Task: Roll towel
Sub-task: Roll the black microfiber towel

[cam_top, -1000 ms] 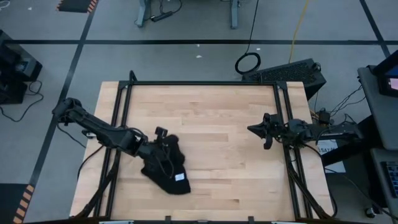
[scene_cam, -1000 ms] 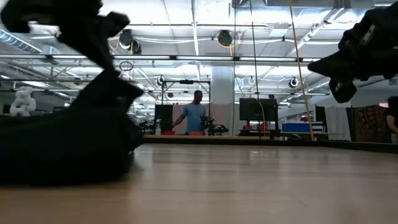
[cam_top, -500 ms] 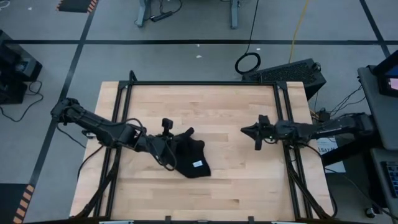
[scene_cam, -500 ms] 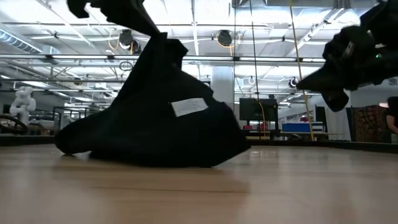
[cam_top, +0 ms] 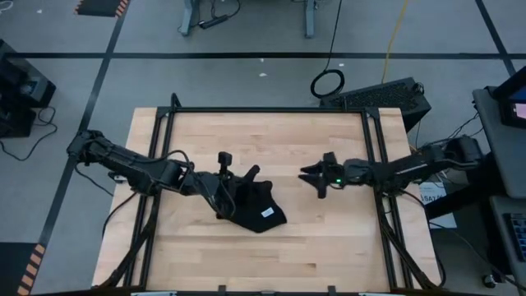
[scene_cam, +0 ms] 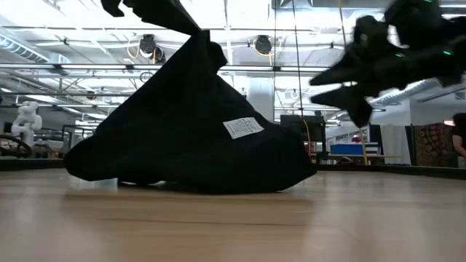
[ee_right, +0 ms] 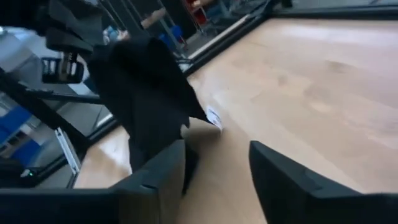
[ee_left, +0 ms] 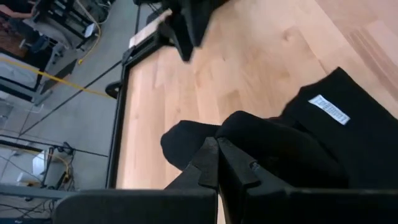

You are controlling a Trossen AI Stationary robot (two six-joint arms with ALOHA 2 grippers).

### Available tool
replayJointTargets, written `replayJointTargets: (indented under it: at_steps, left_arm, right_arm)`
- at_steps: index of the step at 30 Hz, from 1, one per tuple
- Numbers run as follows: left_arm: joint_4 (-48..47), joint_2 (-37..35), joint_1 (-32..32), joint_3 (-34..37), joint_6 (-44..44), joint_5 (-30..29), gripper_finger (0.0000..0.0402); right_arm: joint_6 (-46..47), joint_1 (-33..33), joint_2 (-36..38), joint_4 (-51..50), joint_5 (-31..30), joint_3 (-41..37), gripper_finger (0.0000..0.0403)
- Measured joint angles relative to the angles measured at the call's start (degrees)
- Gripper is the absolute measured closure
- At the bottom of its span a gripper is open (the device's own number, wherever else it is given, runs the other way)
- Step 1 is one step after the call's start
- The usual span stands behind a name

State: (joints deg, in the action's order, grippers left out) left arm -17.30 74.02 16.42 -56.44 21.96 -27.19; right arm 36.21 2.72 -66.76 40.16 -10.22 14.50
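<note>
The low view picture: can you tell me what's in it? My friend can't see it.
A black towel hangs like a tent, pinched at its top by the left gripper, its bottom edge resting on the wooden table. A small white tag shows on it. The right gripper hovers open beside it.

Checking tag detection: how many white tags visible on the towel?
1. The white tag sits on the black towel, on the side toward the right arm; others may be hidden in folds.

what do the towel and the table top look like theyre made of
Towel: soft matte black cloth, probably woven or knit; it drapes in limp folds where it hangs, with a small white tag sewn on. Table top: pale wood, smooth with a slight sheen; plank seams and grain show.
</note>
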Motion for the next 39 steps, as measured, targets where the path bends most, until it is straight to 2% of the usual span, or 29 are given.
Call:
replayJointTargets:
  at_steps: [5, 10, 13, 16, 20, 28, 32, 39]
  left_arm:
    - [0.57, 0.0, -0.32, 0.02, 1.01, 0.07, 0.0401]
    - [1.09, 0.0, -0.32, 0.02, 1.31, 0.07, 0.0401]
    - [1.03, 0.0, -0.28, 0.04, 1.31, 0.42, 0.0401]
    - [1.03, 0.0, -0.28, 0.04, 1.27, 3.39, 0.0401]
    - [1.03, 0.0, -0.28, 0.04, 1.01, 4.48, 0.0401]
    - [1.89, 0.0, -0.28, 0.54, 0.87, 4.49, 0.0401]
    - [1.9, 0.0, -0.35, 2.24, -1.03, 4.5, 0.0401]
    - [3.23, 0.0, -0.32, 5.47, -14.43, 4.55, 0.0364]
  right_arm:
    - [-5.67, 0.02, -13.1, 0.0, 6.81, 10.85, 0.0192]
    - [-5.87, 0.0, -24.27, 1.14, 8.58, 17.79, 0.0179]
    - [-4.97, 0.0, -29.74, 7.77, 9.63, 18.68, 0.0181]
    - [-3.75, -0.01, -34.42, 17.37, 13.44, 18.69, 0.0193]
    - [-3.37, -0.08, -38.96, 27.56, 18.3, 18.69, 0.0233]
    - [-5.65, -0.14, -40.61, 31.42, 22.95, 18.69, 0.0389]
    - [-5.4, -0.15, -39.21, 30.51, 24.17, 18.69, 0.0393]
    - [-8.01, -1.24, -33.7, 18.46, 23.93, 18.69, 0.04]
